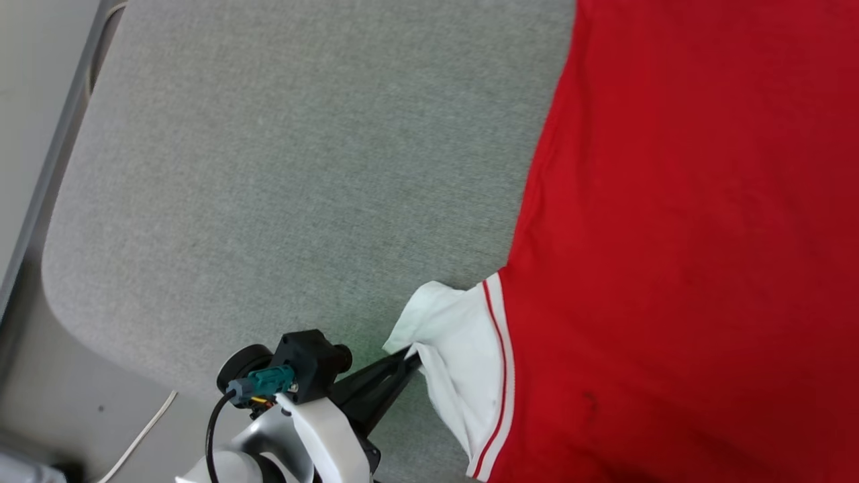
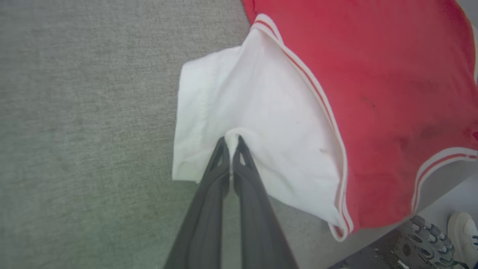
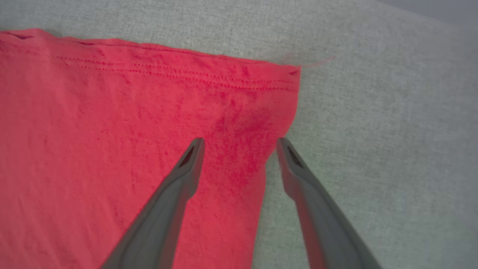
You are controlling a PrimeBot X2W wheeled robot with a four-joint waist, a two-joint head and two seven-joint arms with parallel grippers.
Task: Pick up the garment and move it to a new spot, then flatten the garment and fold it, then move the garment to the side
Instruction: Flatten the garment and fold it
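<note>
The garment (image 1: 684,221), a red T-shirt with a white short sleeve and red-and-white trim, lies spread on the grey fabric surface (image 1: 288,168), plain red side up. My left gripper (image 1: 411,357) is shut on the edge of the white sleeve (image 1: 456,349). In the left wrist view the two dark fingers pinch a fold of that sleeve (image 2: 261,123), and my left gripper (image 2: 231,140) meets it at the cloth. My right gripper (image 3: 241,142) stands open over a bottom corner of the garment (image 3: 149,130), one finger above the red cloth, the other above the grey surface beside the side edge.
The grey padded surface (image 3: 373,112) has a rounded corner at the lower left of the head view, with floor and a white cable (image 1: 137,439) below it. A wheeled base (image 2: 422,243) and a white shoe (image 2: 463,231) show on the floor at the left wrist view's lower right.
</note>
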